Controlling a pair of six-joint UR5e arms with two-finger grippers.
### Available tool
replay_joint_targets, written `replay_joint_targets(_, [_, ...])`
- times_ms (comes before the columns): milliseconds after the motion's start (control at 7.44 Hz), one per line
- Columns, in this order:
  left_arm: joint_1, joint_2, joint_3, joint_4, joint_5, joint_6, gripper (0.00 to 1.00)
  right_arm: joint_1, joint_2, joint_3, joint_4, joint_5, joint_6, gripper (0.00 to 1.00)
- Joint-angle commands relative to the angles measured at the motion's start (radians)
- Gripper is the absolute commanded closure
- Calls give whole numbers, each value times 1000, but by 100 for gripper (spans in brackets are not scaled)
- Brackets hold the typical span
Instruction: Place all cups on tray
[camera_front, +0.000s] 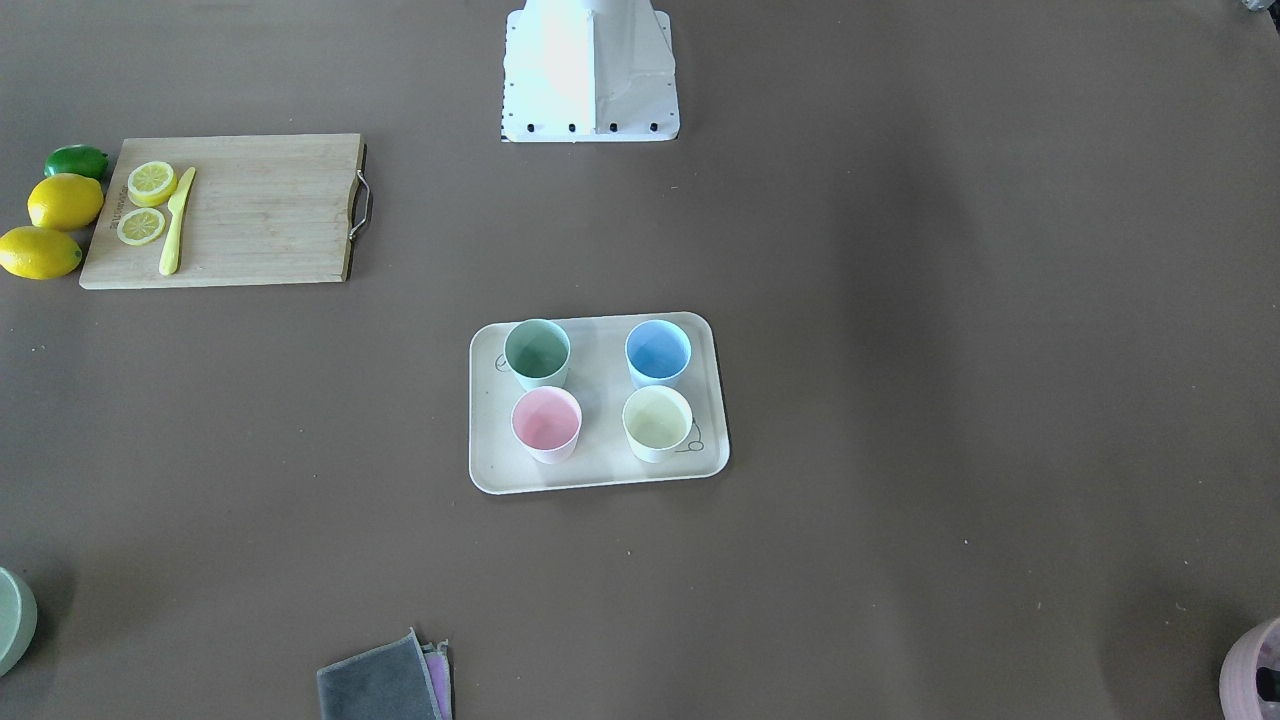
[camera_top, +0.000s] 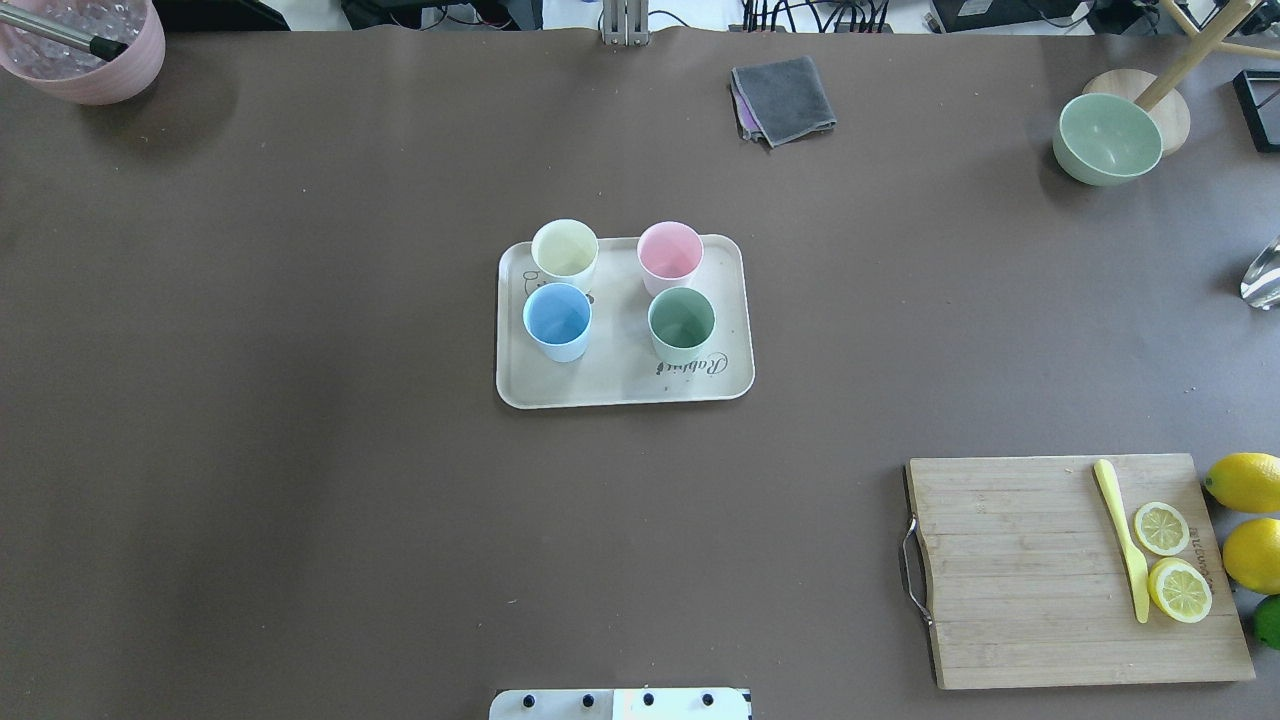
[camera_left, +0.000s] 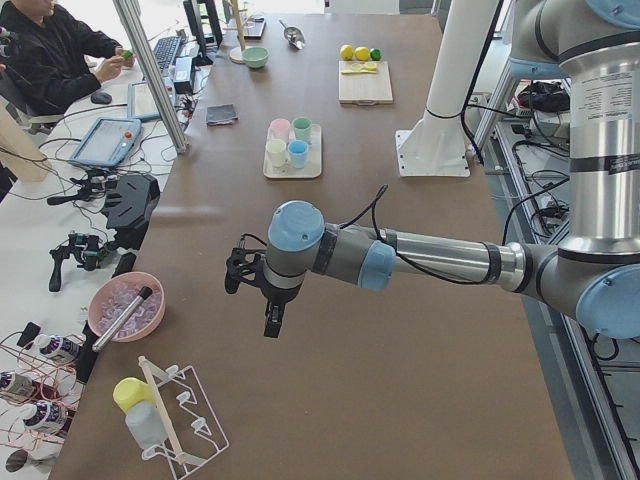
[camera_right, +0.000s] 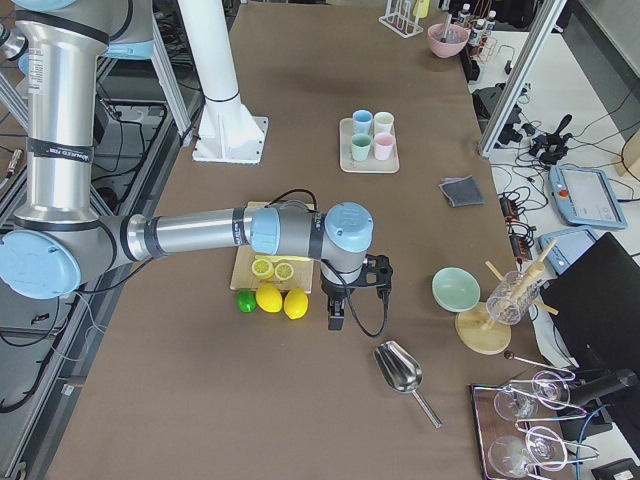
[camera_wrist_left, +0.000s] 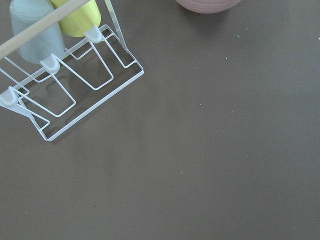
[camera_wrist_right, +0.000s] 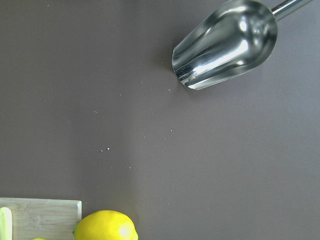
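The beige tray (camera_top: 620, 385) lies in the middle of the table. All four cups stand upright on it: cream-yellow (camera_top: 565, 250), pink (camera_top: 670, 250), light blue (camera_top: 557, 318) and sage green (camera_top: 681, 322). They also show in the front-facing view on the tray (camera_front: 600, 470). My left gripper (camera_left: 271, 322) hangs over the table's left end, far from the tray. My right gripper (camera_right: 337, 318) hangs over the right end beside the lemons. Both show only in the side views, so I cannot tell whether they are open or shut. Neither wrist view shows fingers.
A bamboo cutting board (camera_top: 1020, 570) with lemon slices and a yellow knife (camera_top: 1122, 535) lies at the right, with lemons (camera_top: 1245, 482) beside it. There is also a green bowl (camera_top: 1107, 138), a mauve pot (camera_top: 85, 50), a grey cloth (camera_top: 783, 98), a metal scoop (camera_wrist_right: 227, 42) and a wire rack (camera_wrist_left: 65, 85).
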Motion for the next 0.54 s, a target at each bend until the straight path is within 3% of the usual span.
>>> replay_joint_targets(0, [8, 0, 10, -1, -1, -1, 2, 1, 2, 3, -1, 10, 2, 0])
replay_joint_targets(403, [8, -6, 22, -1, -1, 0, 2, 1, -2, 6, 2, 7, 0, 0])
